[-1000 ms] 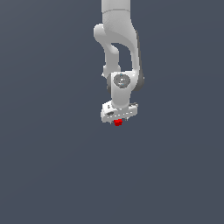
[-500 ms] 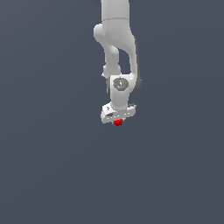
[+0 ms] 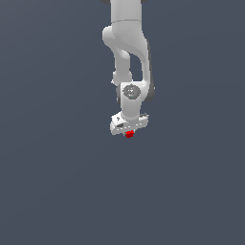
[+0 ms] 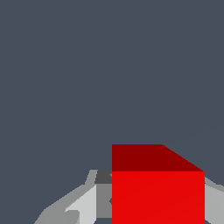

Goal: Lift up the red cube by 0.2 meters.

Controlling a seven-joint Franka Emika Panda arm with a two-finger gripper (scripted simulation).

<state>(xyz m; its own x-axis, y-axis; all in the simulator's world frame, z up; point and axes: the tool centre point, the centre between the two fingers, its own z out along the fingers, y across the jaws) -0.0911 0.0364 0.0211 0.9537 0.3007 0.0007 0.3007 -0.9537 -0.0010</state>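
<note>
One cube (image 3: 129,134), small and red, is sitting pinched in my tool (image 3: 128,132), whose fingers are pressing its sides. I am judging the grasp done; how much lifting remains, I cannot tell against plain grey.

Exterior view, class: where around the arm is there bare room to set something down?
Plain grey surface lies bare on every side of the arm. The only crowded spot is at the jaws, where the gripper is around the red cube.
</note>
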